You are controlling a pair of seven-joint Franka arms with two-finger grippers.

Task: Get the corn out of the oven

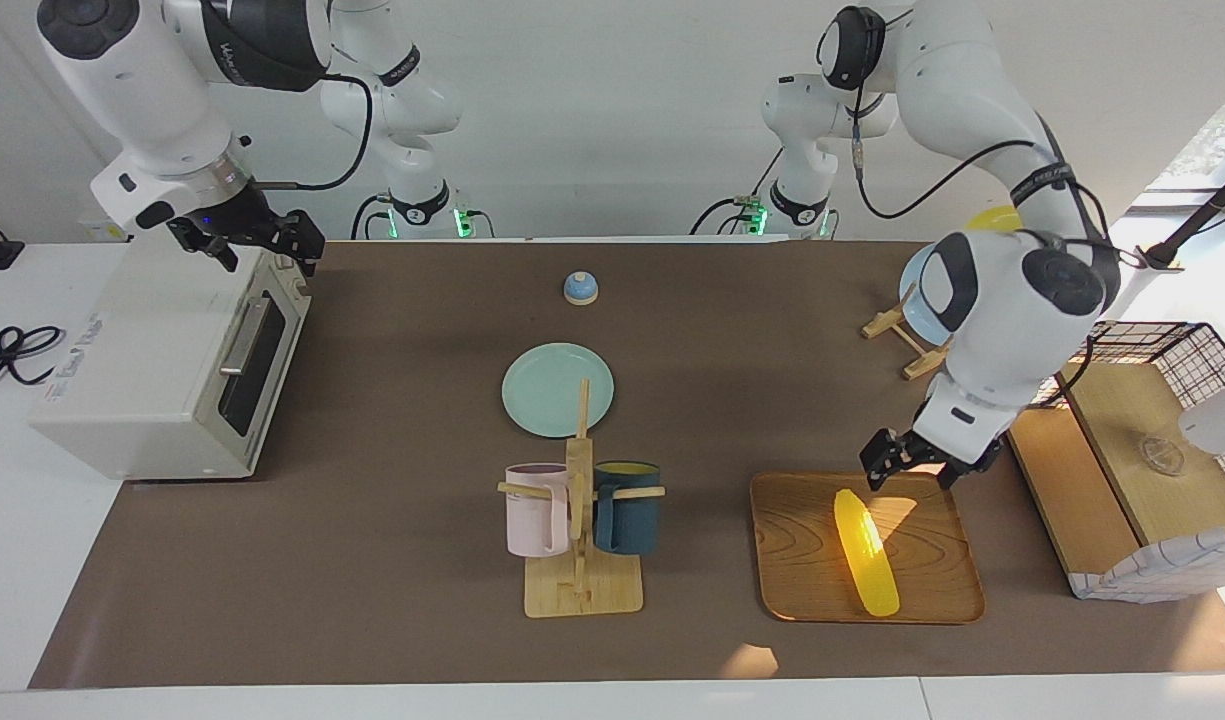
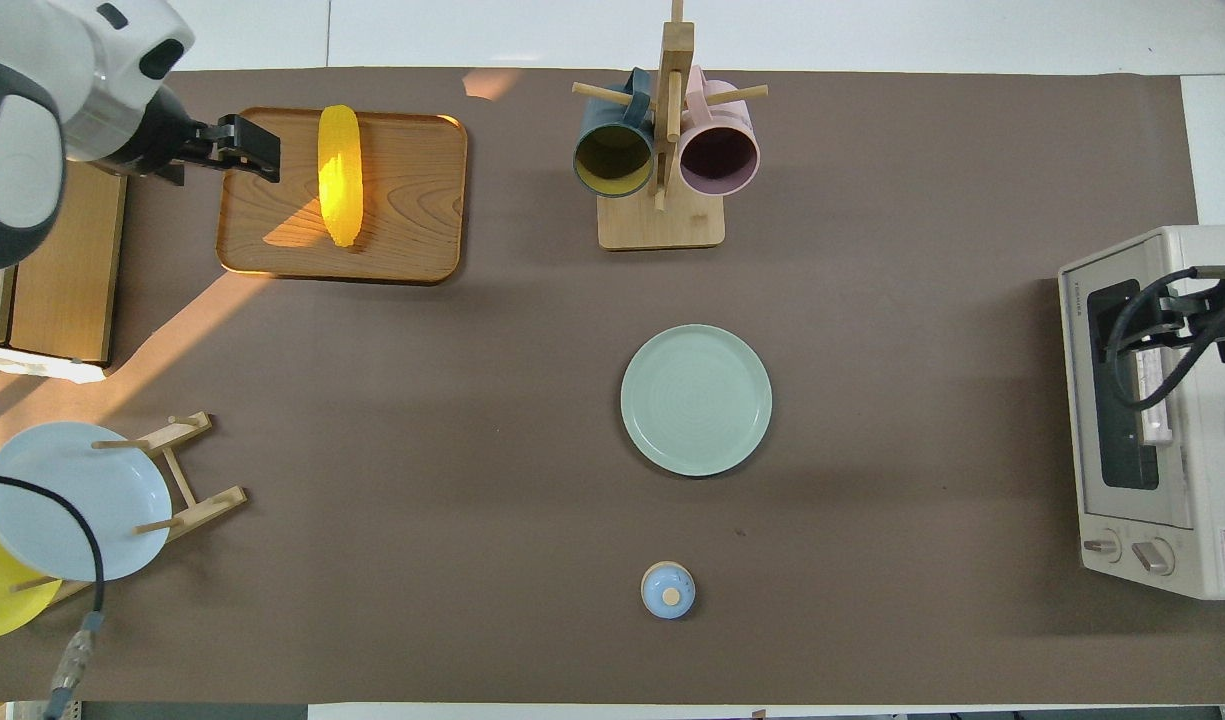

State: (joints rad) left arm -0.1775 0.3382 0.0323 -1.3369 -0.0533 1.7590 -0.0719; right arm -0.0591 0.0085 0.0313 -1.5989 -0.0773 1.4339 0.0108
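Observation:
The yellow corn (image 1: pixel 865 550) lies on a wooden tray (image 1: pixel 802 560) toward the left arm's end of the table; it also shows in the overhead view (image 2: pixel 339 175) on the tray (image 2: pixel 412 200). My left gripper (image 1: pixel 917 470) is open and empty, high over the tray's edge beside the corn's end, apart from it (image 2: pixel 262 148). The off-white oven (image 1: pixel 142 370) stands at the right arm's end with its dark glass door shut (image 2: pixel 1202 480). My right gripper (image 1: pixel 267 250) is open and empty, over the oven's top edge (image 2: pixel 1222 330).
A wooden mug rack (image 1: pixel 577 500) with a pink and a dark blue mug stands mid-table. A pale green plate (image 1: pixel 557 390) and a small blue bell (image 1: pixel 580 288) lie nearer the robots. A plate rack (image 1: pixel 912 340) and a wire basket with boards (image 1: pixel 1142 450) stand near the tray.

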